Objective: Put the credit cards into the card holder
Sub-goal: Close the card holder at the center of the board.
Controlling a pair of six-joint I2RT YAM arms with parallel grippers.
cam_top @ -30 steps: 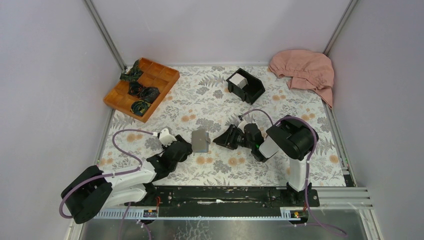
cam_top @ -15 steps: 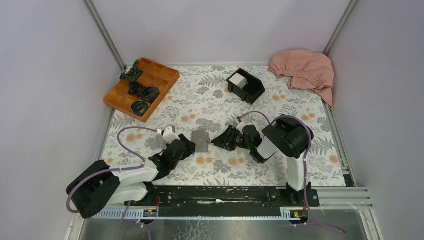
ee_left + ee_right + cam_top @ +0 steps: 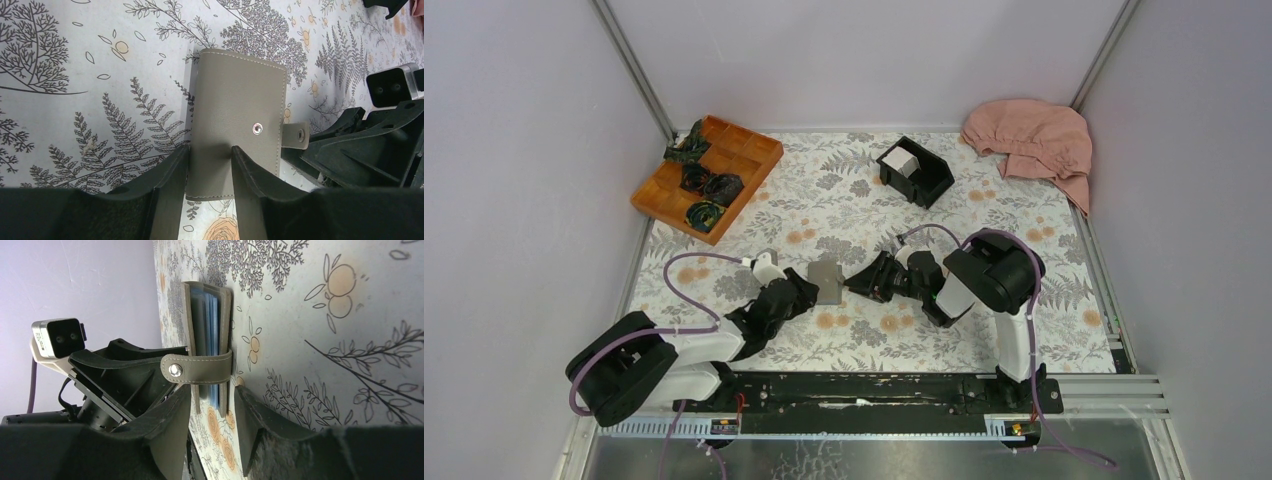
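Seemingly, left gripper is bracing the shut holder between half-spread jaws with right gripper straddling the unsnapped strap. Actual clamping: cannot tell.

The left claw partly hides the card holder's near edge; blue layers show inside it.

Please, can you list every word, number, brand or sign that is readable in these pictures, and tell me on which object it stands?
None can be read. The grey card holder shows only plain surface, blue layers, stitching and a metal snap; the white cards in the black box are too small to check.
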